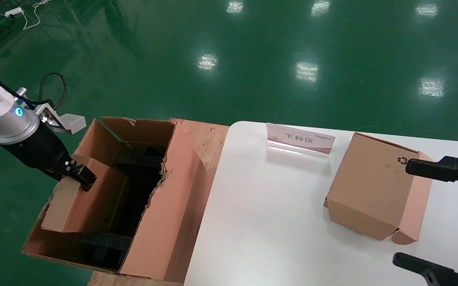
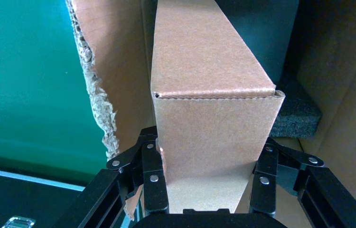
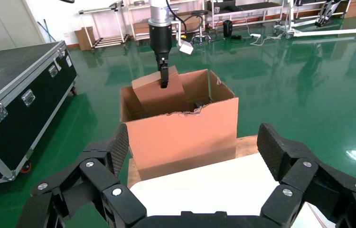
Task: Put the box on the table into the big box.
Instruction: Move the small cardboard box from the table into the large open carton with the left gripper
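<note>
The left gripper (image 1: pixel 78 173) is clamped on the upper end of the slim box (image 1: pixel 84 198), which hangs tilted and half inside the big box (image 1: pixel 173 206) off the surface's left edge, its long axis pointing down toward the foam blocks (image 1: pixel 105 242).

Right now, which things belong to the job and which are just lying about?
Job: slim box, shut in the left hand; big box; table.
Lying about: cube box; sign; parked right hand; flight case.
</note>
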`<state>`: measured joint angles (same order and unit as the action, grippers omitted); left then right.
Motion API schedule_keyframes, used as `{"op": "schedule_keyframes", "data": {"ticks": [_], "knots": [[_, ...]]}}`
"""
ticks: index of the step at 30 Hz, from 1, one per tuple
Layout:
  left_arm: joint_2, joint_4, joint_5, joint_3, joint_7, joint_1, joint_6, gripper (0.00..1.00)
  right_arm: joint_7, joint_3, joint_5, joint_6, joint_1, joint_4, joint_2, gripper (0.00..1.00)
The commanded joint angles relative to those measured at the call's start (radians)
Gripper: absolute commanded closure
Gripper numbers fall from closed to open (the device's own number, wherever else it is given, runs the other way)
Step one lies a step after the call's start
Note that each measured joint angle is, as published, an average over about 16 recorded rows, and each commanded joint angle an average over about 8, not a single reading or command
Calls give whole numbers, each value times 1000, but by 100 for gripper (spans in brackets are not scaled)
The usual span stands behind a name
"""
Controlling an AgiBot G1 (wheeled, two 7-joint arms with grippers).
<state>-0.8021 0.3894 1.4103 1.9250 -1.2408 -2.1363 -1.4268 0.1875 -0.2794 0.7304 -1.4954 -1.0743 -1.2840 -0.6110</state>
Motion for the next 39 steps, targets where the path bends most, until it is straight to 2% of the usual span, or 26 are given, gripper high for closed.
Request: {"op": "schedule_keyframes", "data": {"ticks": [1,18,19,25,27,39], "knots": [[-7,-10,0,-2,1,11,5,100,0,0,0,0,0,0,0,0],[-59,-75,7,-9,6,88,54,99,0,0,0,0,0,0,0,0],[-63,-81,8,-9,7,94,56,93,0,0,0,0,0,0,0,0],[-84,-117,10,-10,11,115,61,19,0,0,0,0,0,0,0,0],[-89,-126,10,-10,11,120,61,1,0,0,0,0,0,0,0,0],[-101,-149,11,-11,14,131,62,0,0,0,0,0,0,0,0,0]]}}
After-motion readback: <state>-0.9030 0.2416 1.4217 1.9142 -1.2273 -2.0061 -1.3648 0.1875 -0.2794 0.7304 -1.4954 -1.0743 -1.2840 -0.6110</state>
